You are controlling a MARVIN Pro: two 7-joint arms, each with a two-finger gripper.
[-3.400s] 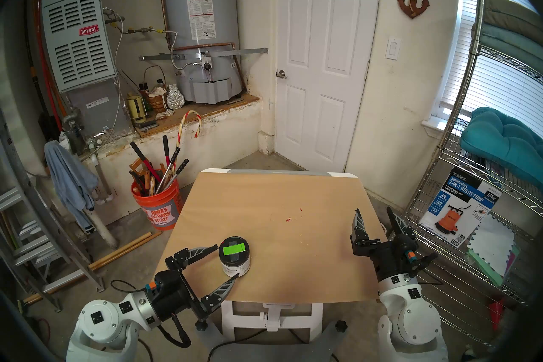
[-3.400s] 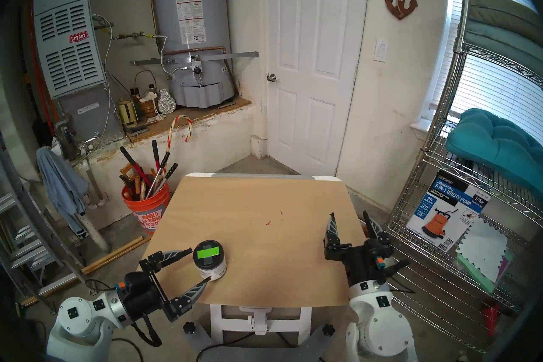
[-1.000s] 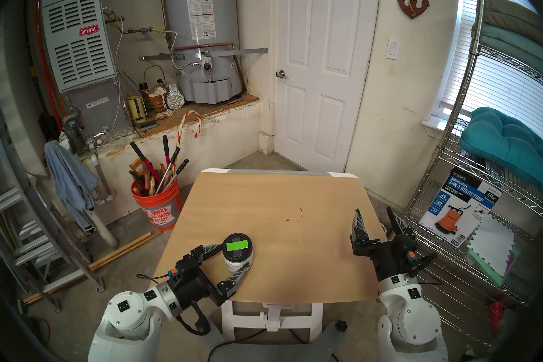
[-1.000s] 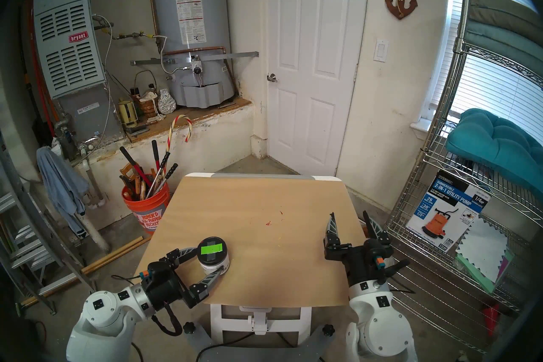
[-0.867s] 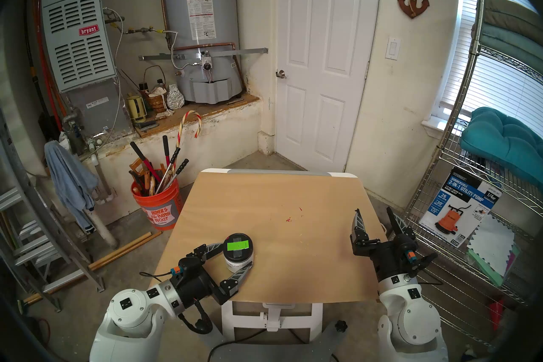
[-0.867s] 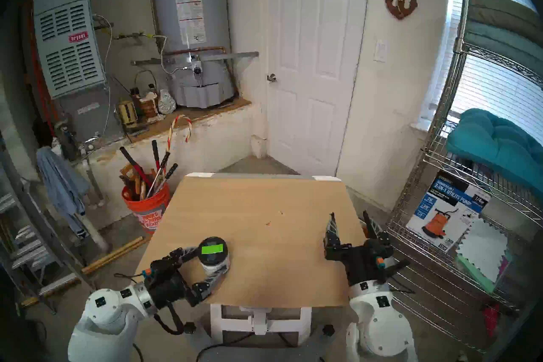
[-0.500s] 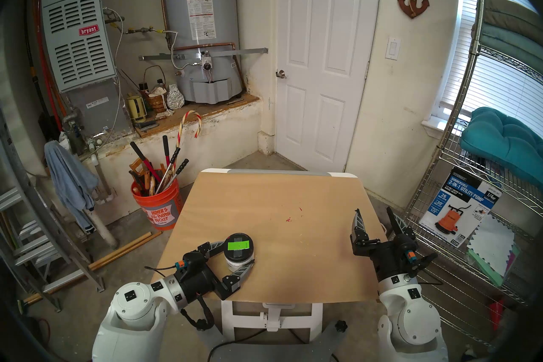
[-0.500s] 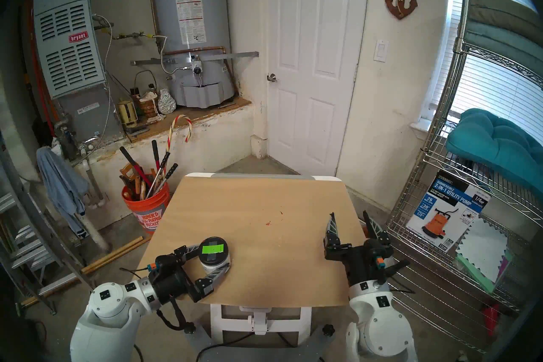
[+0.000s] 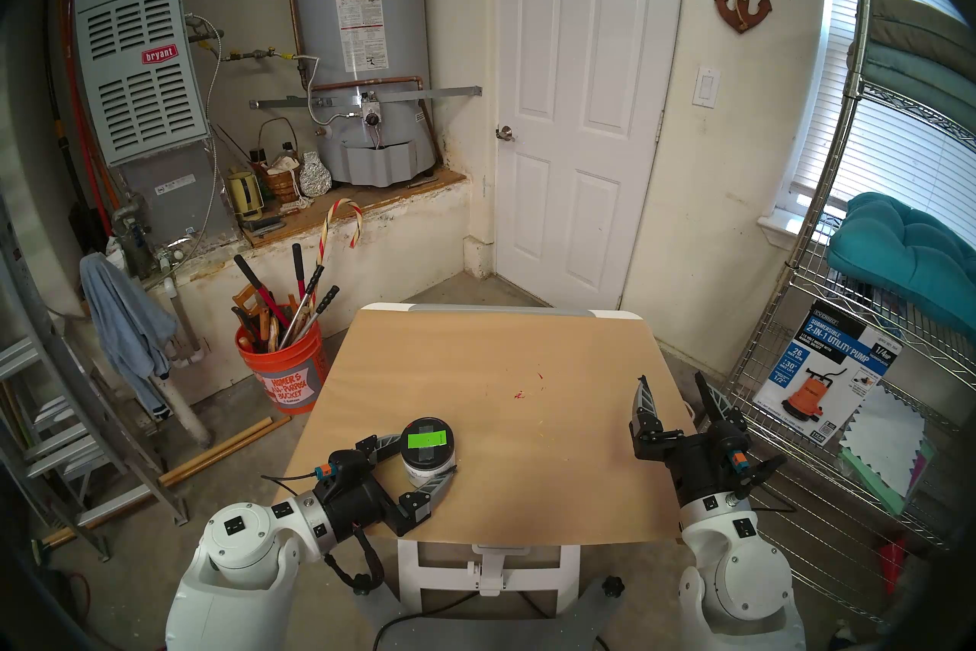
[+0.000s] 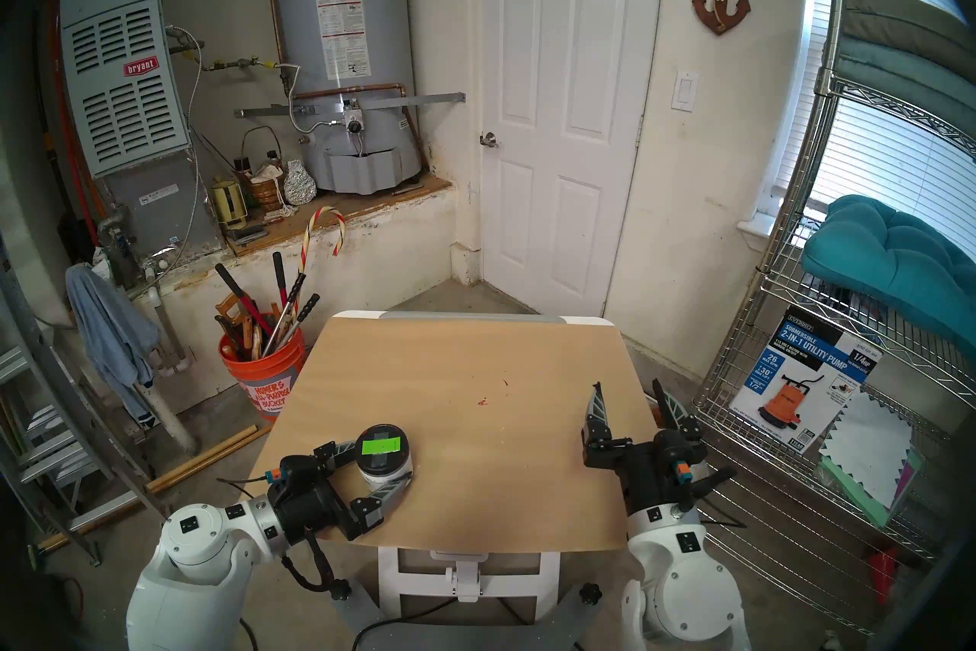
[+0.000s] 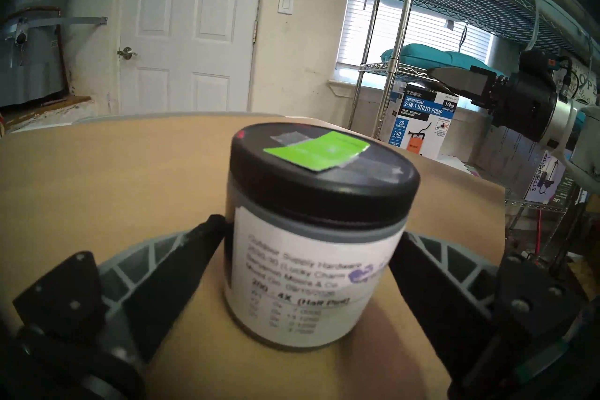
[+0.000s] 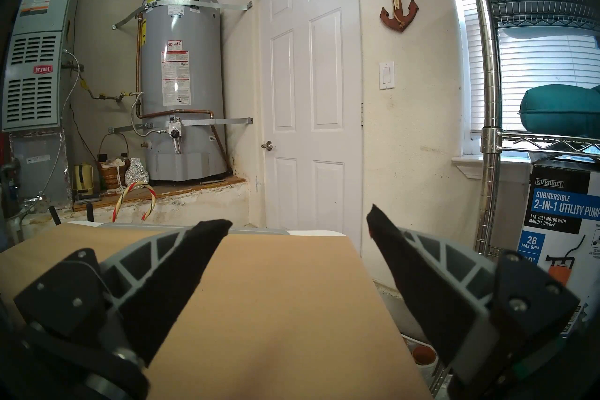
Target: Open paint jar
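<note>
The small squat paint jar [image 9: 429,453], white-grey labelled body under a black round lid [image 11: 319,169] patched with grey tape and a bright green rectangle, stands upright on the tan paper-covered desk [image 9: 528,370], in the lower left of the head view near the desk's front-left corner.

Over the last few seconds the left gripper [image 9: 422,455] has gone from standing short of the jar with its fingers spread wide to reaching forward and narrowing around it. In the left wrist view its two black fingers [image 11: 207,246] now sit against the labelled body on either side, below the lid, so the gripper looks clamped on the jar's body. In the last half second nothing visible has shifted; the jar has slid slightly toward the desk's middle from where it first stood.

The right gripper [image 9: 672,391] has not moved at all: it hangs at the lower right of the head view with its fingers apart and nothing between them.

The lid is still seated, so the jar is not yet open. My reading is that the bracing step is done: with the body held firm, the free right gripper would have to come across, close on the lid's rim and twist it off.
</note>
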